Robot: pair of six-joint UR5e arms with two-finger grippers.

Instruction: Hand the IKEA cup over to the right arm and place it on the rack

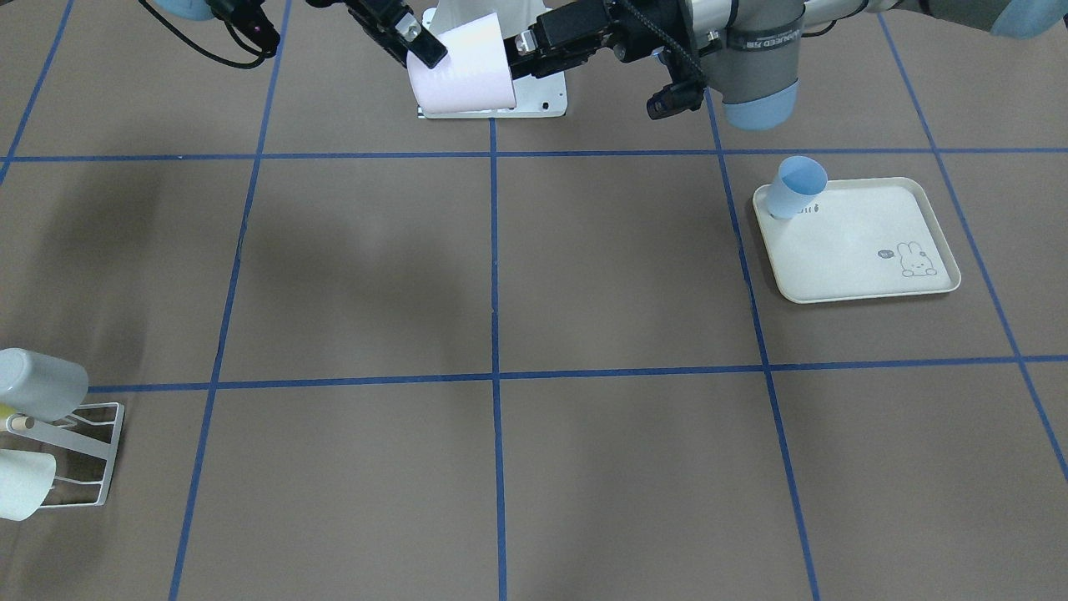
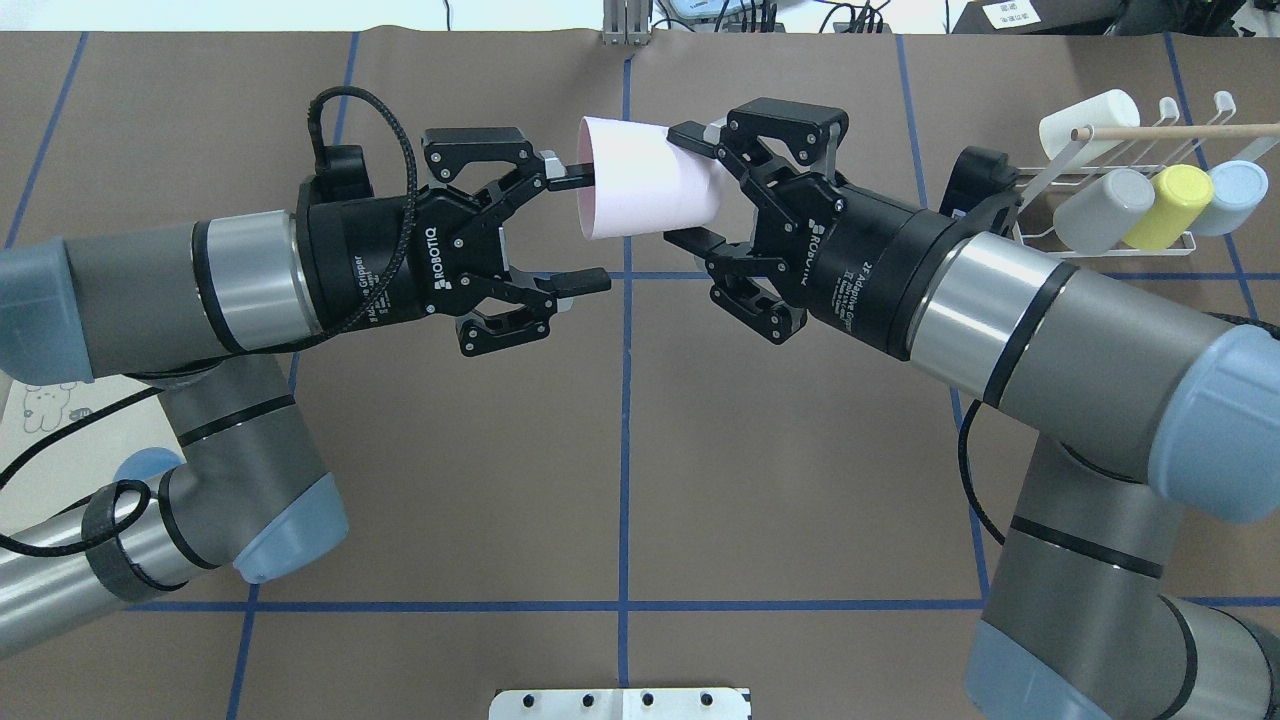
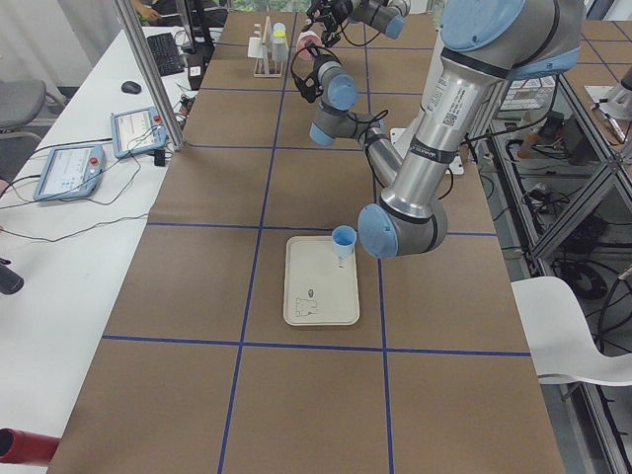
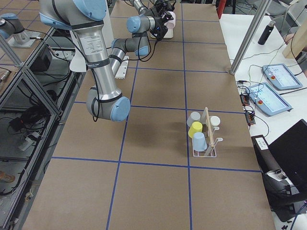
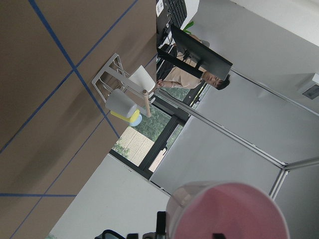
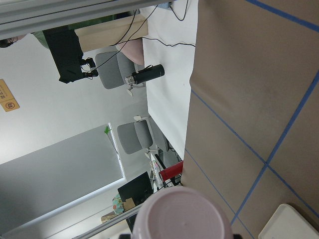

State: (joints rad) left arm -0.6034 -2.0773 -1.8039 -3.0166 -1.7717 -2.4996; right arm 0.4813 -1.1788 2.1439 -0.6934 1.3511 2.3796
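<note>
We logged right gripper clamped on the pale pink plastic cup, left gripper spread wide, 1 fingertip at its rim: pulling back might snag it loose.

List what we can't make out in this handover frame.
- Overhead: whether the upper fingertip of the left gripper touches the cup; the rim hides it.
- Front view: rack cut off by the left edge, most of it out of frame.
- Overhead: tray mostly hidden under the left arm and cut by the edge.
- Side views: the handover is too far and small to judge.
- Wrist views: the cup blocks the fingers.
</note>
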